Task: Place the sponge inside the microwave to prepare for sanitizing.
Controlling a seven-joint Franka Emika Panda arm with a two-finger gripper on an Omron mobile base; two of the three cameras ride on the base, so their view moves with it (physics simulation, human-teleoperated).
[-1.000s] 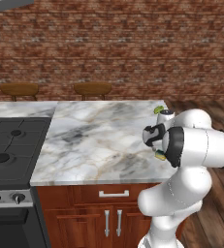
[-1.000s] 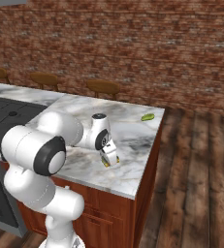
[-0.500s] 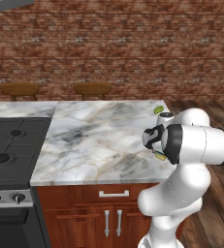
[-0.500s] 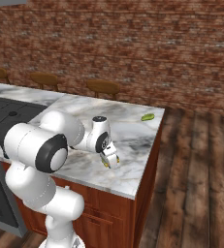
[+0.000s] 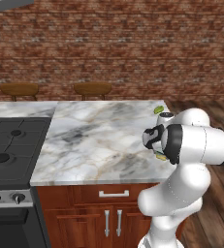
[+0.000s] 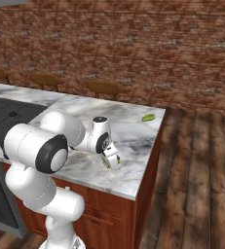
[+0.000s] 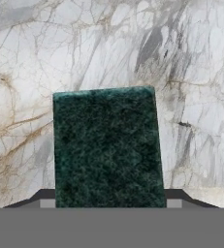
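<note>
The sponge (image 7: 106, 145) shows its dark green scouring face in the hand view, upright between the two dark fingertips (image 7: 43, 196). My gripper (image 7: 108, 199) is shut on it, just above the marble counter (image 7: 191, 72). From the base cameras, the gripper (image 5: 159, 154) (image 6: 109, 162) hangs low over the counter's right end, with a bit of the sponge's (image 6: 105, 164) yellow side peeking out below the hand. The microwave is out of view.
A small green object (image 5: 158, 110) (image 6: 148, 117) lies at the counter's far right corner. A black stove top (image 5: 7, 140) adjoins the counter (image 5: 94, 140) on the left. Three wooden stools (image 5: 91, 89) stand behind, before a brick wall. Wooden floor lies to the right.
The hand with the sponge has barely shifted over the counter's right end. The grip on the sponge is the same.
</note>
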